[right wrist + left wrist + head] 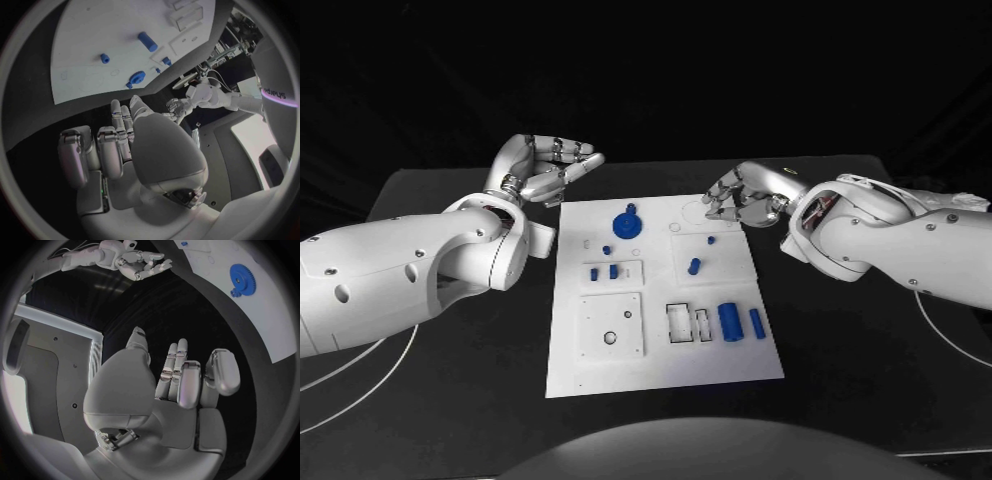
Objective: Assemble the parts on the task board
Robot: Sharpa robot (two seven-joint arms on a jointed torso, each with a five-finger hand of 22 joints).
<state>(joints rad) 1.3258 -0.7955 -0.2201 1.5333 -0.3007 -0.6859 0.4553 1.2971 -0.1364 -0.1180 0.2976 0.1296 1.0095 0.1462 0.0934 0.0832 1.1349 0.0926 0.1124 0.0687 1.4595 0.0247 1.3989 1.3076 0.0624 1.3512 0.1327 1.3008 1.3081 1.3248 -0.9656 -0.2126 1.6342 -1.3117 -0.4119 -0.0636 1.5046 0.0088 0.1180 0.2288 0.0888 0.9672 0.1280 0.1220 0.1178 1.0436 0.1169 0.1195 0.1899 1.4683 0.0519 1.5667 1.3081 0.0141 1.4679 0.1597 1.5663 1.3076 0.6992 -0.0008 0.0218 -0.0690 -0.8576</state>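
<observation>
Parts (730,322) on the board (661,370) mid-desk look small, rigid, light and slick, so I would pinch each by its sides; my left hand (548,170) and right hand (744,196) hover empty, fingers loosely curled.

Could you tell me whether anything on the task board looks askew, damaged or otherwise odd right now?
Nothing stands out. The task board lies flat on the table, the blue gear and the smaller blue parts rest on it, and both the left hand and right hand hold nothing.
</observation>
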